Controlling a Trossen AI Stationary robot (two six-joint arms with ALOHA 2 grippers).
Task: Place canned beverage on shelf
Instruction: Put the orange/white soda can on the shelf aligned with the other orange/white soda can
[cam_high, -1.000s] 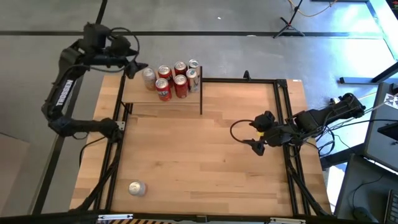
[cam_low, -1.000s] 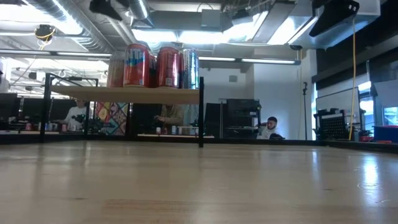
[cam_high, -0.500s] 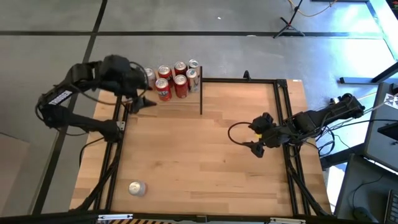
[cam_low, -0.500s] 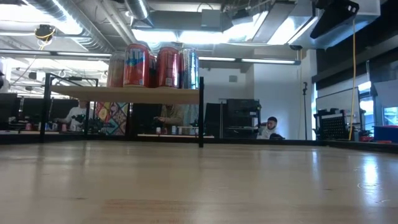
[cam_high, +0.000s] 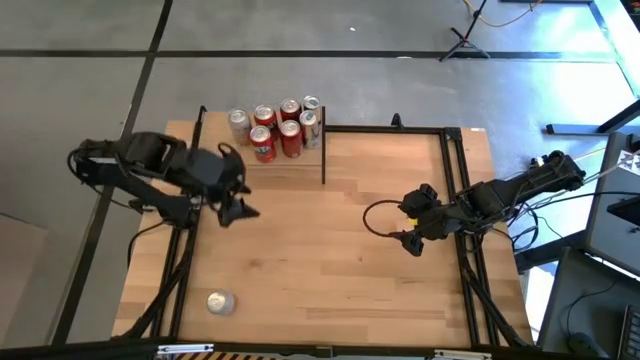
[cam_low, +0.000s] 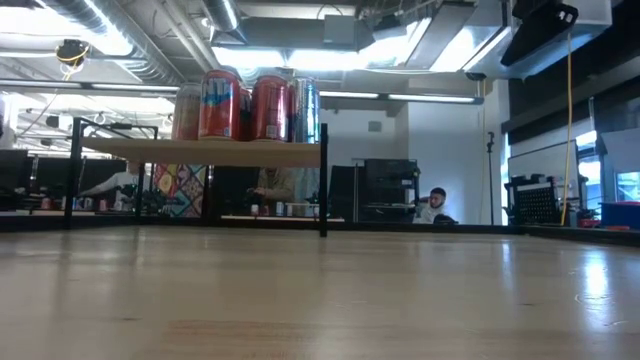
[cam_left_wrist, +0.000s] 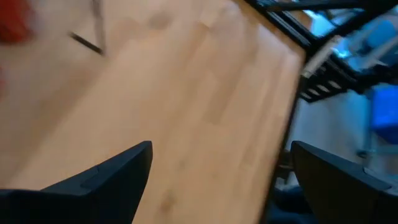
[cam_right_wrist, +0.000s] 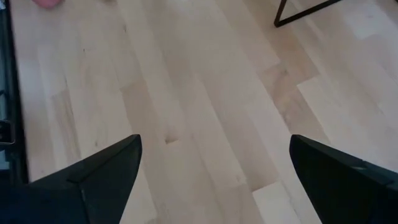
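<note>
The left gripper (cam_high: 238, 200) hangs over the desk (cam_high: 330, 260) near its left edge, fingers spread and holding nothing. Just beyond it stands the shelf (cam_high: 262, 160) at the far-left corner, carrying seven upright cans (cam_high: 276, 127) packed together, red and silver. One silver can (cam_high: 220, 302) lies alone on the desk near the front-left corner, well apart from both arms. The right gripper (cam_high: 408, 228) waits over the right side of the desk, released and empty.
</note>
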